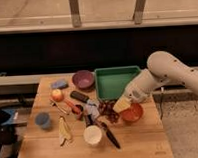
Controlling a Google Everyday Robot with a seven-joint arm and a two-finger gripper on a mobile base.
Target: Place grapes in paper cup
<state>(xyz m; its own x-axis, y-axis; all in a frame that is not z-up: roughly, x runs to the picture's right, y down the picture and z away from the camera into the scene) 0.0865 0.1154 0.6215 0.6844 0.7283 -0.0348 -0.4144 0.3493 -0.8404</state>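
The grapes (111, 113), a dark red-purple cluster, hang from my gripper in the air just left of the orange bowl. My gripper (108, 107) reaches in from the right, high over the table, and holds the grapes at their top. The white arm (162, 72) and a pale yellow wrist part (122, 104) stand above the orange bowl. The white paper cup (92, 135) stands upright and apart, to the front left of the grapes near the table's front edge.
An orange bowl (133, 113) sits right of the grapes and a green tray (116, 81) behind them. A purple bowl (83, 79), an apple (57, 95), a small blue cup (43, 120), a banana peel (64, 131) and a black knife (110, 136) lie around.
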